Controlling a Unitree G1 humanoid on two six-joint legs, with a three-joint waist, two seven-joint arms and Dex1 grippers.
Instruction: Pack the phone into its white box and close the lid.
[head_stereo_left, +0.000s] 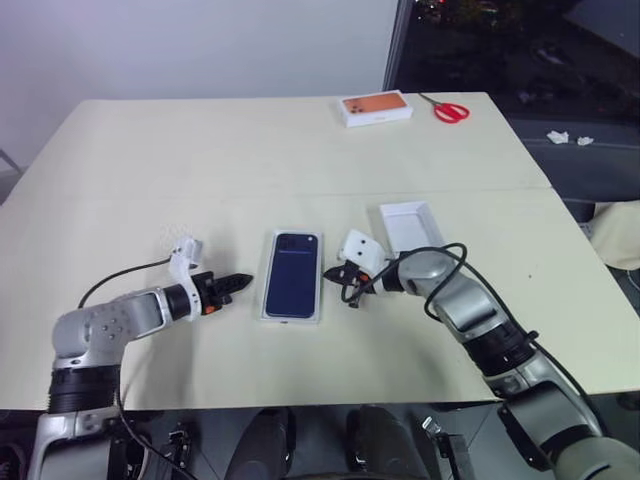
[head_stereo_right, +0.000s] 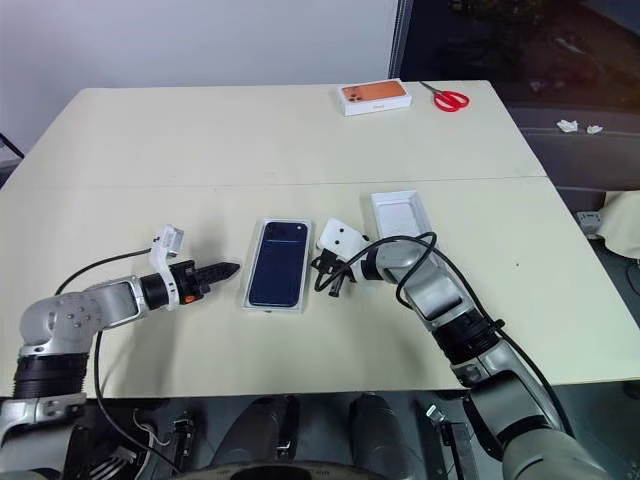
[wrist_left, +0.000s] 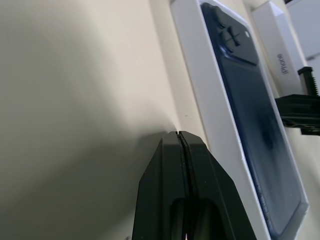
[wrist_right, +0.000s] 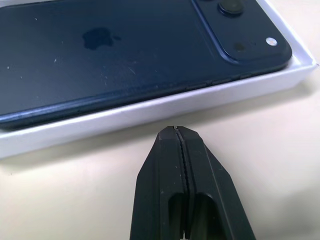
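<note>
Phone (wrist_right: 125, 55) cut off by the right wrist view's edge; white box (wrist_right: 165, 107) rim partly cropped there. Print on orange-topped box (head_stereo_left: 375, 108) too small to read.

From the two head views you look forward and down over the whole table (head_stereo_left: 300, 150), the right eye set a little to one side of the left, so both share the same scene. Your left wrist view looks along the left gripper (wrist_left: 180, 134), low and close over the tabletop, at one long side of the white box (wrist_left: 210, 90). Your right wrist view faces the opposite long side, so both wrist views share the phone (wrist_right: 125, 45).
</note>
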